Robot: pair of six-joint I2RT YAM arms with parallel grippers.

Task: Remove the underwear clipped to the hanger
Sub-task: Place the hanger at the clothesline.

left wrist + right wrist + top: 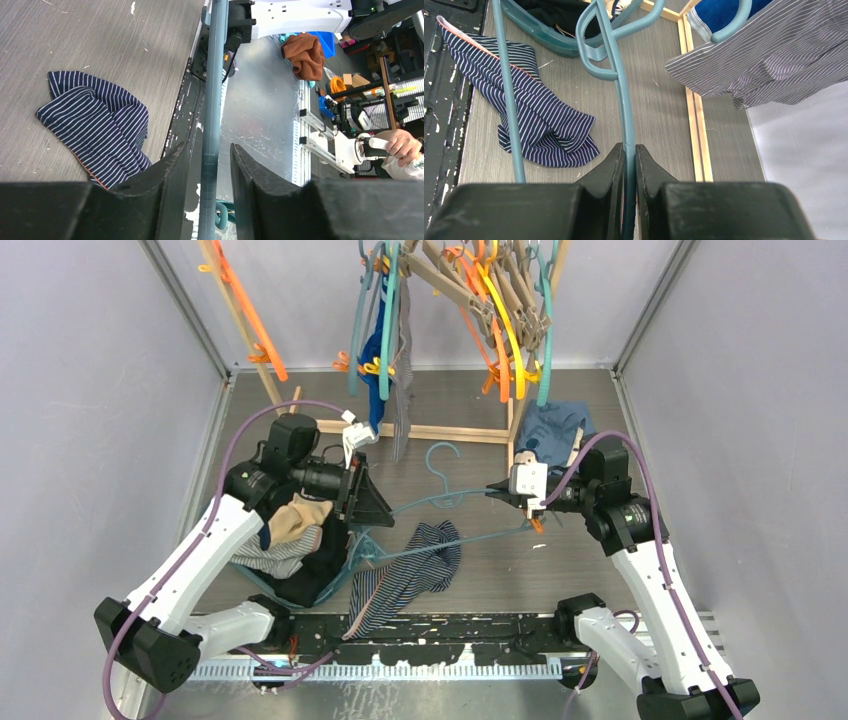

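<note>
Right end effector (630,148) pinches the teal hanger (620,90).

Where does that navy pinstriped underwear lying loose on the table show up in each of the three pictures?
Top external: navy pinstriped underwear, low centre.
Left wrist: left side.
Right wrist: left of centre.
Shared landmark: the teal hanger.

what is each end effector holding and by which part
The teal hanger, one thin arm clamped in the right end effector; the left end effector only straddles its bar.
</note>
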